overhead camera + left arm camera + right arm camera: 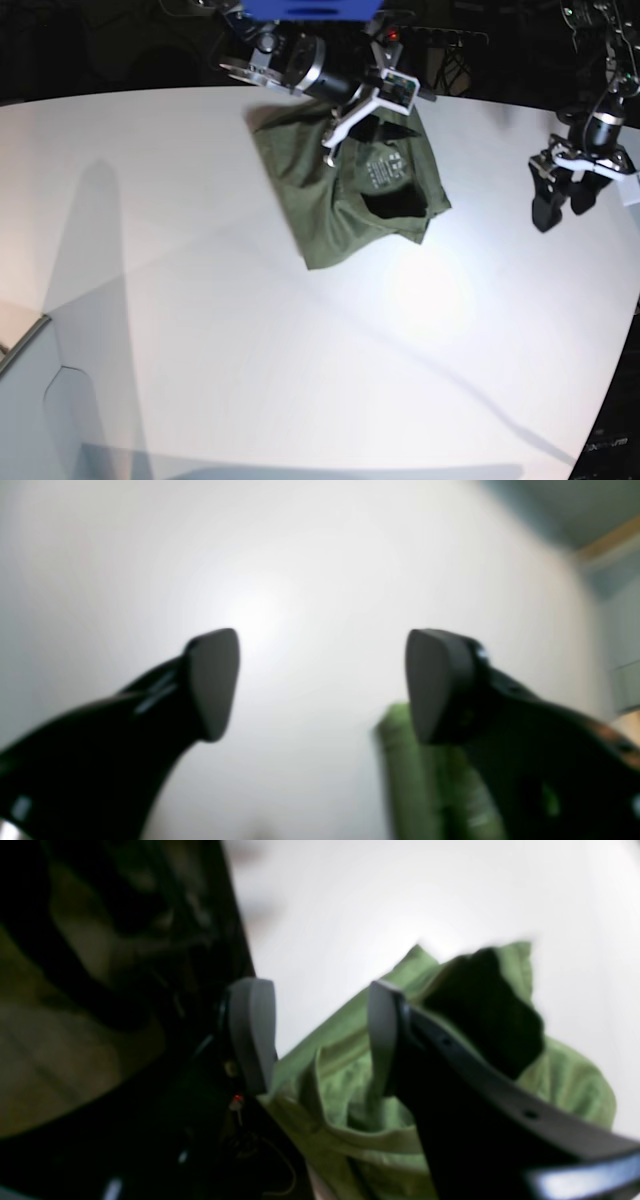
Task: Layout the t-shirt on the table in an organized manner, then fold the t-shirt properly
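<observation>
So the t-shirt [340,190] is sitting bunched in a rough square near the far edge of the table [200,330], collar opening and label print facing up, nowhere near laid out flat yet. The right gripper [320,1040] hangs right over it, jaws parted with a clear gap and nothing pinched between them; green cloth lies just beyond and below the tips. My guess is it's lining up to grab an edge or the collar so the shirt can be pulled open. The left gripper [322,685] is well off to the side over bare table, jaws spread wide and empty (only a strip of green shows past one tip), probably on its way to the shirt.
</observation>
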Robot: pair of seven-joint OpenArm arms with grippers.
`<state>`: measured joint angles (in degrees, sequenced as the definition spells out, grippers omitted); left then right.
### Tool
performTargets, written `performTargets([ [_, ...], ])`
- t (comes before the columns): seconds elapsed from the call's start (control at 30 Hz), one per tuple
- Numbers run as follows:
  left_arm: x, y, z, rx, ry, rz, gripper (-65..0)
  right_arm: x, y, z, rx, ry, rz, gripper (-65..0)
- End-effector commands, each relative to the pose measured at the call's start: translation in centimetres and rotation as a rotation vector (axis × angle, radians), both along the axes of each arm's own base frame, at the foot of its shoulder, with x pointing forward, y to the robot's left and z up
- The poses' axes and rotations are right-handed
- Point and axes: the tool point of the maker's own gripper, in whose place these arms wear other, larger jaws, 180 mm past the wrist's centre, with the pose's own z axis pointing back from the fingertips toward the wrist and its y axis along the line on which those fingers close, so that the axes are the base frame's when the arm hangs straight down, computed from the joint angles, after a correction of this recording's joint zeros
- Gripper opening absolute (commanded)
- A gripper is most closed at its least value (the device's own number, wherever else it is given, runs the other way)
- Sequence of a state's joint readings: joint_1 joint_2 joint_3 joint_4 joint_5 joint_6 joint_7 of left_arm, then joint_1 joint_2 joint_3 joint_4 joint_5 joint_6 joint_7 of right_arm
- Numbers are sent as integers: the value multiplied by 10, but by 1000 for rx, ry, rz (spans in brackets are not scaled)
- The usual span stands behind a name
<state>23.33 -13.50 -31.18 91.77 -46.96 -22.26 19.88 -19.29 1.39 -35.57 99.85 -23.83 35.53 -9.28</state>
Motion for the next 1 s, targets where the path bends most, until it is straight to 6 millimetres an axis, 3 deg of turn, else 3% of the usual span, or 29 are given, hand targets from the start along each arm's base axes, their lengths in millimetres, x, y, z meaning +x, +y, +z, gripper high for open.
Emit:
performTargets([
  [0.0, 12, -8, 21, -1, -72, -28, -99, 7, 5, 16, 56, -15, -24, -352],
  [0.1, 26, -42, 37, -22, -121, -111, -57, 25, -14, 10, 32, -20, -90, -352],
  [0.27, 40, -106, 34, -90, -128, -262, -55, 50, -47, 1, -8, -27, -195, -352],
  [0.47, 40, -121, -11, -136, 21, -227, -60, 73, -77, -2, -41, -45, -283, -352],
  [0.53, 38, -125, -19, -143, 44, -235, -109, 77, -84, -3, -48, -47, -301, -352],
  [0.7, 44, -136, -27, -154, 59, -261, -342, 79, -88, -3, -52, -49, -313, -353],
  [0.77, 48, -142, -27, -157, 58, -274, -405, 79, -88, -3, -52, -49, -313, -353],
  [0.97, 53, -155, -29, -164, 64, -308, -437, 80, -88, -3, -52, -50, -313, -354],
])
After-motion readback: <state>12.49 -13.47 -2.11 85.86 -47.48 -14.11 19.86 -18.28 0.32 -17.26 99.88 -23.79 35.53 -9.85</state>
